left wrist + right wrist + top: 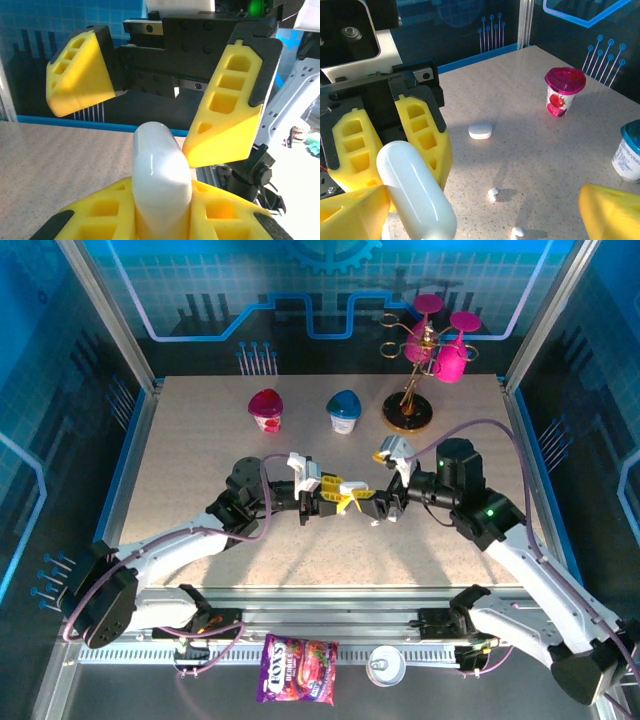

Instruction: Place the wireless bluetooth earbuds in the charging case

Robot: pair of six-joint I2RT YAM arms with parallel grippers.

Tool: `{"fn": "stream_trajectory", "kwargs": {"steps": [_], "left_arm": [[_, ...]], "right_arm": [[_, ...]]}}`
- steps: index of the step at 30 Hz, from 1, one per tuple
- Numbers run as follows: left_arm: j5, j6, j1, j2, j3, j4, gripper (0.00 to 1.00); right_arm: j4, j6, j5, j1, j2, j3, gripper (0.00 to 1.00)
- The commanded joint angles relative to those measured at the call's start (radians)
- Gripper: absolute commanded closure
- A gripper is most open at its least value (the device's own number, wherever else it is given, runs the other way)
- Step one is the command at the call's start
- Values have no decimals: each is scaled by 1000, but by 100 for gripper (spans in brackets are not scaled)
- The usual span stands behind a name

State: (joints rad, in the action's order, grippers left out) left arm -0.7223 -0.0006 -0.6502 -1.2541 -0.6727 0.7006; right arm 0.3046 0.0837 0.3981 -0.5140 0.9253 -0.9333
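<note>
The left gripper (160, 215) is clamped narrow on a white charging case (161, 172), holding it off the table (200, 450) in the middle of the scene with its rounded end sticking out past the fingertips. The right gripper (131, 127) faces it with its jaws spread wide, 1 finger on each side of that end, and grips nothing. Its right-hand finger sits just beside the case, perhaps touching.

The case looks glossy and rounded, and only its lower part is pinched. A sideways nudge from that finger, or an off-centre squeeze, could twist it in the grip or pop it out onto the table. It also looks shut, so prying at the lid could lever it loose. A dropped case could scatter the earbuds (493, 192) lying loose on the table underneath.

Count:
- 2 cases, 1 held and a second case (480, 130) lying flat farther off
- 2 earbuds visible, near each other
- 2 yogurt cups, 1 pink-lidded (563, 92) and 1 teal-lidded (630, 155)
- 1 gold rack (410, 405) at the far right, hung with pink glasses
- 1 candy bag (297, 680) at the near edge
</note>
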Motion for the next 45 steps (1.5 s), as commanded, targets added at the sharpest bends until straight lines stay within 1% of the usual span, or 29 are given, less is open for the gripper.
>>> {"fn": "stream_trajectory", "kwargs": {"steps": [1,7,10,13,15,17,19,20,21,23,26,28,29,33,35,36,39,40,41,42,45], "left_arm": [[-50,-3,24,-17,-36,64,100],[-94,-36,70,-116,-49,197,100],[-118,-59,95,-173,-61,274,100],[-146,-107,131,-219,-72,338,100],[-149,-147,156,-242,-72,377,100],[-168,-208,178,-264,-73,442,100],[-191,-280,188,-275,-74,521,100],[-201,-298,188,-276,-77,540,100],[-212,-305,188,-273,-77,547,100],[-227,-305,189,-260,-76,535,100],[-253,-306,189,-239,-73,524,100],[-265,-327,188,-228,-70,534,100],[-271,-337,188,-225,-70,543,100],[-298,-402,188,-210,-68,584,100],[-316,-416,189,-202,-67,582,100],[-324,-420,189,-196,-66,577,100],[-341,-416,189,-185,-69,550,100],[-345,-414,188,-182,-69,543,100],[-347,-415,189,-182,-69,542,100],[-347,-418,188,-182,-70,542,100],[-350,-433,187,-183,-72,547,100]], "right_arm": [[-40,-36,-109,36,24,-43,5],[-119,-99,-46,135,91,-80,7],[-149,-110,-17,157,130,-101,6],[-169,-116,-2,166,154,-115,3],[-180,-94,30,167,147,-110,0],[-179,-29,125,167,127,-92,0],[-143,37,231,165,113,-82,0],[-118,63,262,161,110,-82,0],[-90,83,269,151,109,-86,0],[-58,91,239,130,113,-101,0],[-59,79,222,104,129,-122,0],[-70,81,235,83,144,-130,1],[-71,87,244,76,152,-133,3],[-43,116,291,54,187,-152,25],[-26,128,306,54,198,-159,30],[-16,131,313,55,205,-165,35],[3,131,339,52,220,-182,54],[6,131,346,51,223,-185,59],[6,129,359,50,226,-186,67],[9,130,370,50,228,-189,73],[17,136,398,48,232,-192,81]]}}
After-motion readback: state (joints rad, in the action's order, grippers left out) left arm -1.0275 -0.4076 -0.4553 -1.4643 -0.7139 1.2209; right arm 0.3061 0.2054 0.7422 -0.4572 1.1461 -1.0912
